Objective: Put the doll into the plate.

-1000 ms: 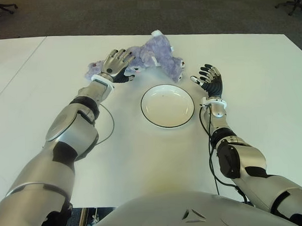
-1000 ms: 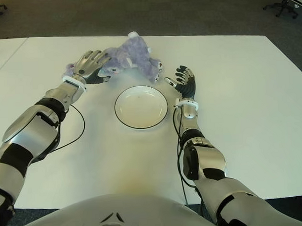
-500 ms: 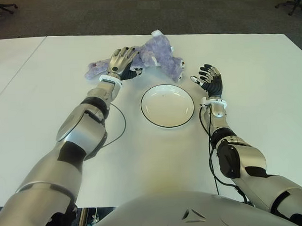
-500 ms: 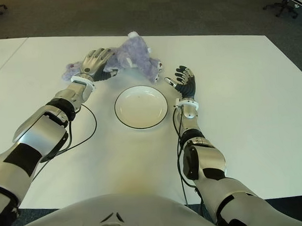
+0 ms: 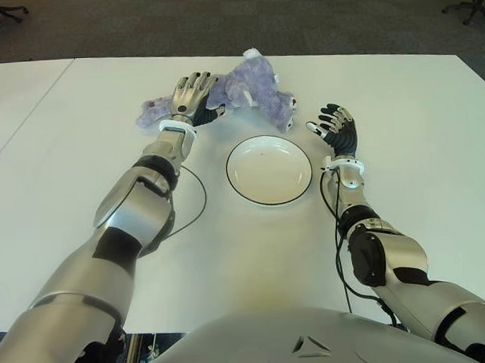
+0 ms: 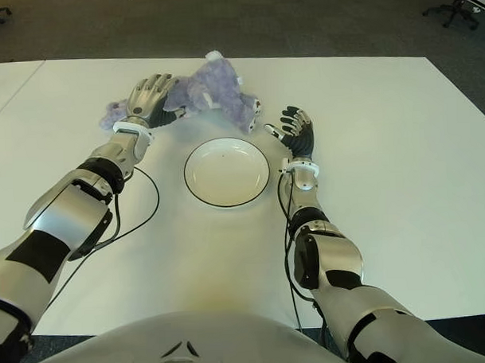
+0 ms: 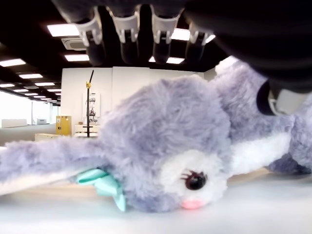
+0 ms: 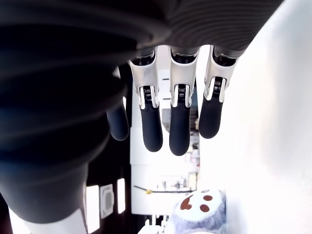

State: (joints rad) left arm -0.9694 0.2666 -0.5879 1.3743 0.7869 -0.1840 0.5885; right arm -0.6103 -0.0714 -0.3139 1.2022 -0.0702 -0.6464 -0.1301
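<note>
A purple plush bunny doll (image 5: 251, 89) lies on its side at the far middle of the white table (image 5: 407, 96). My left hand (image 5: 193, 94) hovers over its head, open; the left wrist view shows the fingers (image 7: 127, 34) stretched above the doll's face (image 7: 170, 141) without closing on it. A white plate (image 5: 269, 171) with a dark rim sits empty just in front of the doll. My right hand (image 5: 334, 126) shows to the right of the plate, open with fingers (image 8: 179, 122) spread, close to the doll's foot (image 8: 197, 204).
A black cable (image 5: 194, 205) loops on the table beside my left forearm, and another (image 5: 337, 250) runs along my right arm. A table seam runs down the far left. Office chairs stand on the dark floor beyond.
My left hand has moved from the doll's left side to farther over its head, with the forearm swinging inward. The right hand and the plate have not moved.
</note>
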